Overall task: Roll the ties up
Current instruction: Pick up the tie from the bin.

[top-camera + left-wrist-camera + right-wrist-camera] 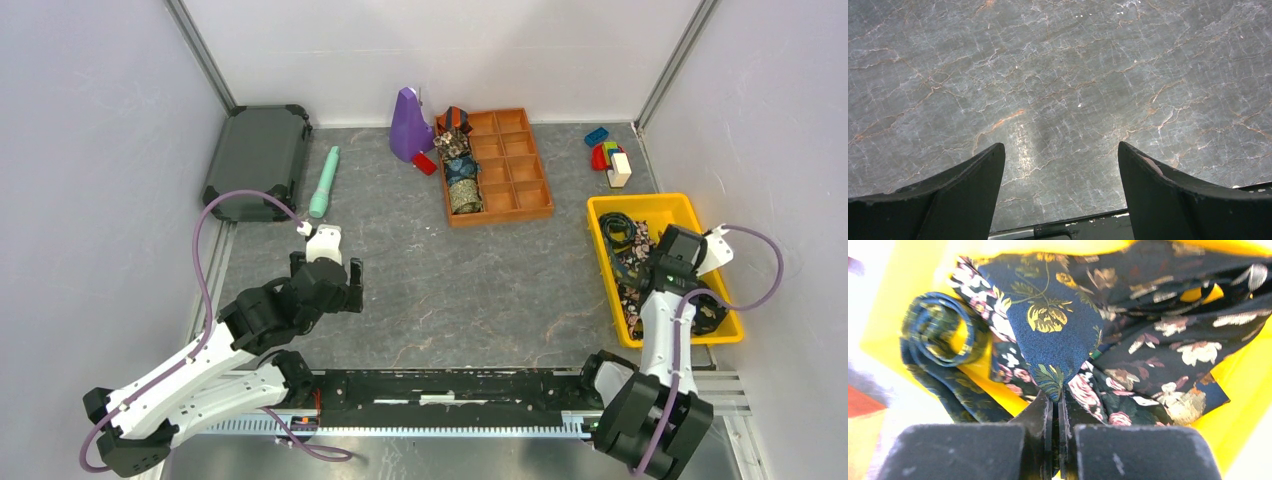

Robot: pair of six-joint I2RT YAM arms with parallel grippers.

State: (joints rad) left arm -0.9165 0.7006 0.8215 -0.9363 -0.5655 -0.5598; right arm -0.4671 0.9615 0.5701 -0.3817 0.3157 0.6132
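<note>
Several loose ties (pixel 632 262) lie tangled in a yellow bin (pixel 640 203) at the right. My right gripper (pixel 670 260) reaches into the bin. In the right wrist view it (pixel 1057 399) is shut on the pointed tip of a navy tie with gold flowers (pixel 1053 325). A black tie with pink and white flowers (pixel 1168 350) lies beside it, and a dark tie (pixel 938 330) curls in a loop at the left. Rolled ties (pixel 462 170) fill the left column of a brown compartment tray (pixel 520 170). My left gripper (pixel 327 268) hovers open over bare table (pixel 1060 150), holding nothing.
A dark grey case (pixel 258 160) sits at the back left with a mint-green stick (pixel 324 182) beside it. A purple object (pixel 408 125) stands left of the tray. Toy blocks (pixel 608 155) lie behind the bin. A black rail (pixel 440 390) runs along the near edge.
</note>
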